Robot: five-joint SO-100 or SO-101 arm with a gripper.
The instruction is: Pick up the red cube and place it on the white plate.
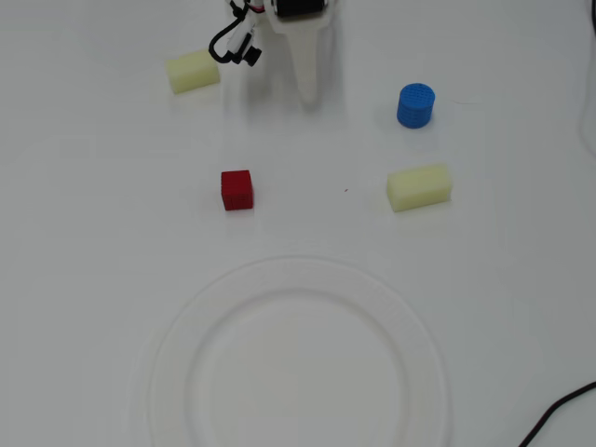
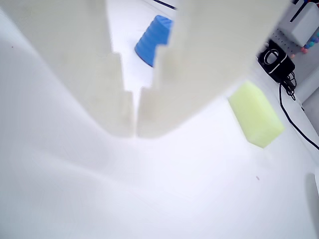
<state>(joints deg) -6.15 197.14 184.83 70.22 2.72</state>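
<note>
The red cube sits on the white table, left of centre in the overhead view. The white plate lies below it, filling the lower middle; its lower rim is cut off by the frame. My gripper is at the top centre, pointing down toward the table, well above and right of the cube. In the wrist view the gripper has its two white fingers closed together at the tips with nothing between them. The red cube is out of the wrist view; the plate's edge just shows at the right of it.
A blue cylinder stands right of the gripper, also in the wrist view. One pale yellow block lies below it, seen too in the wrist view; another yellow block is at the upper left. A black cable crosses the lower right corner.
</note>
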